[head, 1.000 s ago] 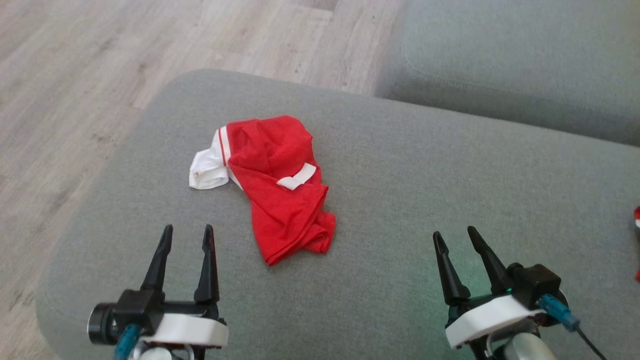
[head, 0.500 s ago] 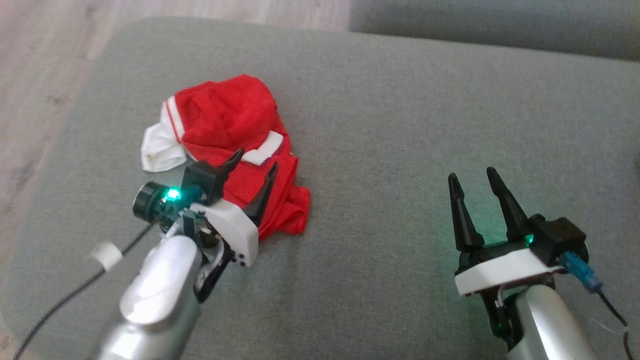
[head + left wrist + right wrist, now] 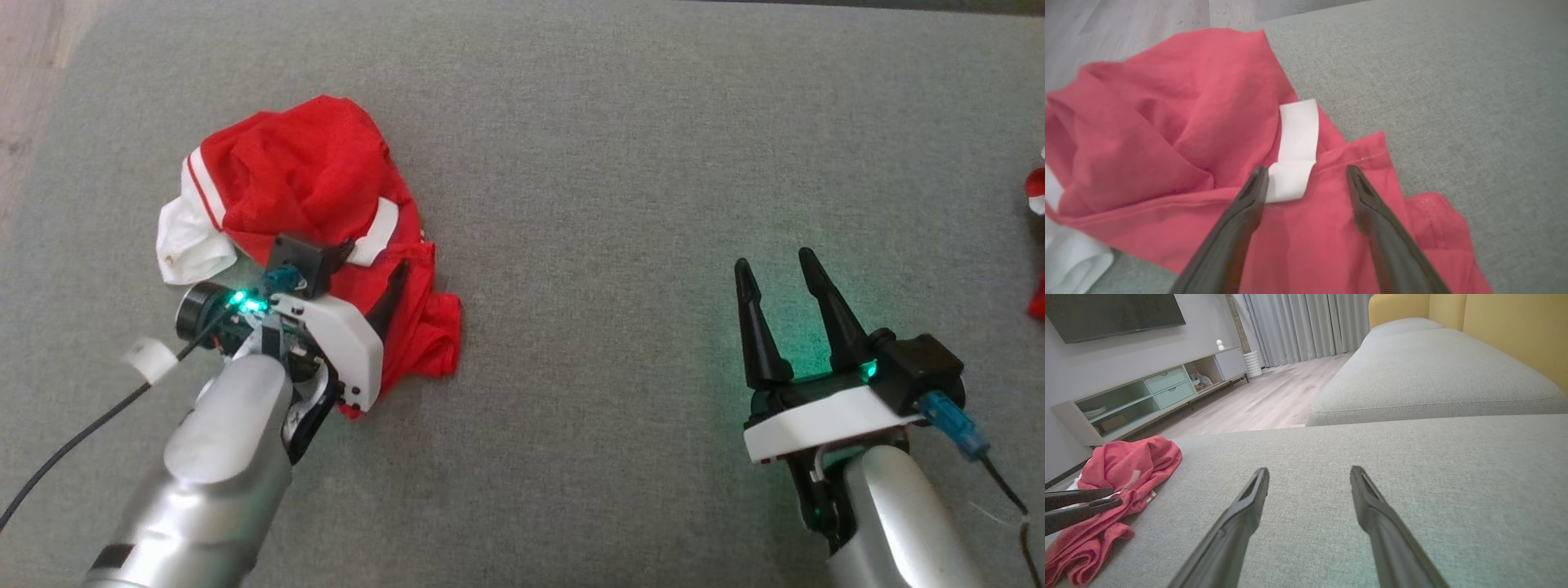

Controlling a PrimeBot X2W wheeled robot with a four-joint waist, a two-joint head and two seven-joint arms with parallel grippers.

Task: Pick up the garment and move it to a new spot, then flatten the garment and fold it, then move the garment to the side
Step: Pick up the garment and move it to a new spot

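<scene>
A crumpled red garment (image 3: 302, 180) with white trim lies on the left part of the grey sofa cushion (image 3: 612, 204). My left gripper (image 3: 375, 257) is over its near half, open. In the left wrist view the left gripper (image 3: 1307, 169) has its tips down at the red cloth (image 3: 1167, 134), one on each side of a folded white band (image 3: 1298, 130), with nothing clamped. My right gripper (image 3: 774, 258) hovers open over bare cushion far to the right. The right wrist view has the right gripper (image 3: 1309, 470) open, with the garment (image 3: 1126, 465) at its left.
Another red and white item (image 3: 1037, 188) pokes in at the right edge. Wooden floor (image 3: 33, 49) lies past the cushion's left edge. Beyond are a second cushion (image 3: 1433, 367), a yellow backrest (image 3: 1515, 326) and a low TV cabinet (image 3: 1147, 396).
The head camera has tilted down and closer to the cushion. My left arm has reached forward from the near edge onto the garment. The right gripper has stayed open over bare cushion.
</scene>
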